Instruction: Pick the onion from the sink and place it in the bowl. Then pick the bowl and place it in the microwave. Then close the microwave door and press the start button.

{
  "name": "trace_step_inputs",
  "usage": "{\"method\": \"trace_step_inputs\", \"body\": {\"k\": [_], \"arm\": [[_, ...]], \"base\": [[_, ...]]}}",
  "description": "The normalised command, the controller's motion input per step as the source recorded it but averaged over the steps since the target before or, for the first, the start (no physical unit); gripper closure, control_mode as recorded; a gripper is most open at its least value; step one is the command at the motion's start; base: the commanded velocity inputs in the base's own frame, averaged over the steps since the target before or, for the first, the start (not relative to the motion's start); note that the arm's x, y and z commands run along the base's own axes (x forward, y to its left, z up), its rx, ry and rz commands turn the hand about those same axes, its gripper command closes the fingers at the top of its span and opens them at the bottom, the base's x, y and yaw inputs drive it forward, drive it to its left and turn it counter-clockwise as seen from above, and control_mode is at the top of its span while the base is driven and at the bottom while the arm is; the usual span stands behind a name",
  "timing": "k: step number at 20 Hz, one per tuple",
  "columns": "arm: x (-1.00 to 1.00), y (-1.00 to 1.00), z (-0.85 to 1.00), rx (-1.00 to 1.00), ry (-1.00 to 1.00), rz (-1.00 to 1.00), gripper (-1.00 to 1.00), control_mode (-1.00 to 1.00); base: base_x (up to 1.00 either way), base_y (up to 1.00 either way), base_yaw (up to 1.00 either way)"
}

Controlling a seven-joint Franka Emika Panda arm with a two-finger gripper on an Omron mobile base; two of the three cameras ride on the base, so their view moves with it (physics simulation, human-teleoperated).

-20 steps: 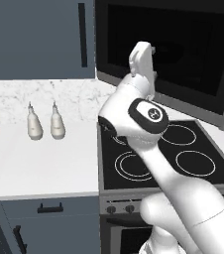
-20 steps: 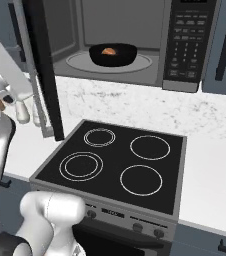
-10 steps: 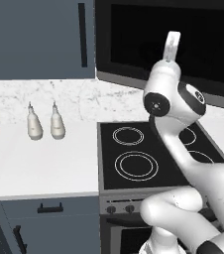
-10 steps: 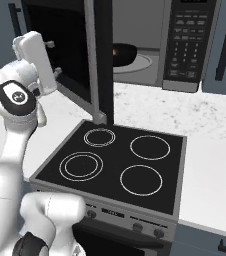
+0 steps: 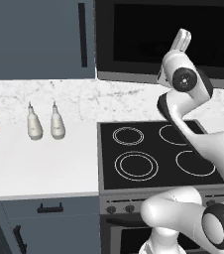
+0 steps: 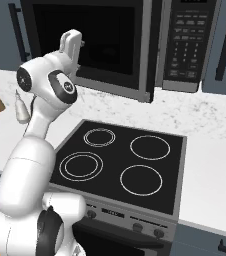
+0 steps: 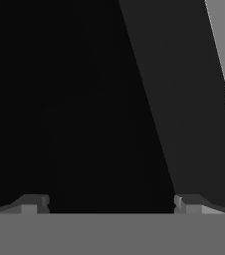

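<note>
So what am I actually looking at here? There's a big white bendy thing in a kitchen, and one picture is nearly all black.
The white bendy thing is a robot arm in a computer-rendered kitchen. Two pictures come from cameras riding behind it, one on its left and one on its right, so they show the same scene from two sides. The arm reaches up with its gripper against the microwave door, a wide black panel with a dark window, almost shut. The dark picture comes from a camera on the hand itself: it looks straight at that door, and the two small tips at the bottom are the gripper's fingers, spread wide and holding nothing. Below is a black stovetop with four rings. On the pale counter stand two small bottles.
</note>
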Motion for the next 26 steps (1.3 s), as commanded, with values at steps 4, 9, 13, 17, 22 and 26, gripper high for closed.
{"method": "trace_step_inputs", "body": {"k": [4,9,13,17,22,26], "arm": [[0.83,-0.07,0.05,0.19,0.18,0.15,-1.0,-1.0],[0.8,0.0,0.24,0.15,0.28,0.05,-1.0,-1.0],[0.55,0.0,0.04,0.12,0.22,0.04,-1.0,-1.0],[-0.39,0.0,-0.01,0.1,0.03,0.05,-1.0,-1.0],[-1.0,0.01,0.01,0.1,0.0,0.0,-1.0,-1.0],[-0.87,0.0,0.0,0.07,0.03,-0.05,-1.0,-1.0]], "base": [[0.0,0.0,0.0],[0.0,0.0,0.0],[0.0,0.0,0.0],[0.0,0.0,0.0],[0.0,0.0,0.0],[0.0,0.0,0.0]]}}
